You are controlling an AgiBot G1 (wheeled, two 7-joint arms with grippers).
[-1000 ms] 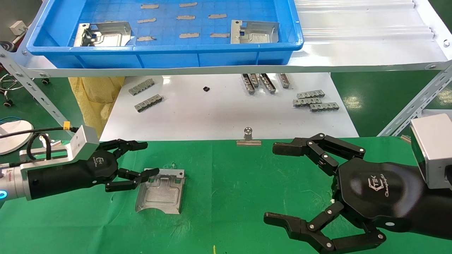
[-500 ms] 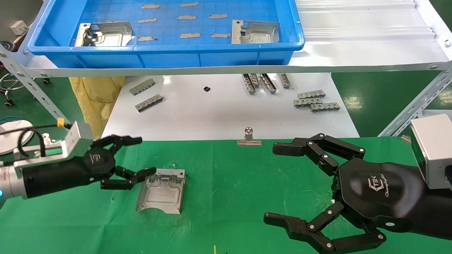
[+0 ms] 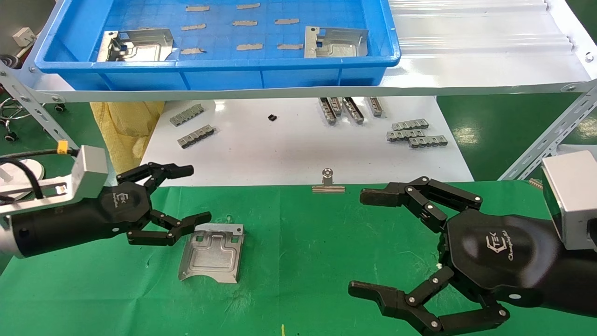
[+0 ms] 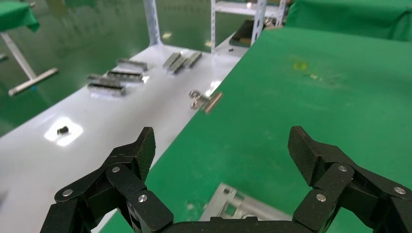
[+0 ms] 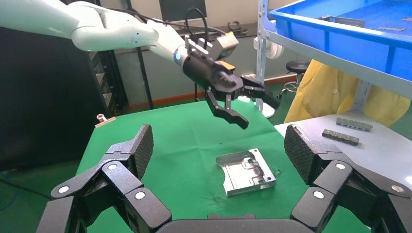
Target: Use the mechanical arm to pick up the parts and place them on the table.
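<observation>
One silver part [image 3: 212, 252] lies flat on the green table [image 3: 308, 242], left of centre; it also shows in the right wrist view [image 5: 245, 172] and partly in the left wrist view [image 4: 243, 209]. My left gripper [image 3: 193, 193] is open and empty, raised just left of and above that part. Two more parts [image 3: 136, 45] [image 3: 335, 42] lie in the blue tray [image 3: 219, 74] on the raised shelf. My right gripper [image 3: 361, 242] is wide open and empty over the green table's right side.
A white table [image 3: 289, 144] behind the green one holds several small grey notched bars [image 3: 196, 135] [image 3: 415, 135] and a small black piece [image 3: 273, 117]. A binder clip [image 3: 328, 183] sits at the cloth's far edge. Thin grey strips [image 3: 249, 46] lie in the tray. A slanted shelf brace [image 3: 550, 135] stands right.
My left gripper has lifted and drawn back to the left from the part on the cloth, staying open. The part and the right arm have not moved.
</observation>
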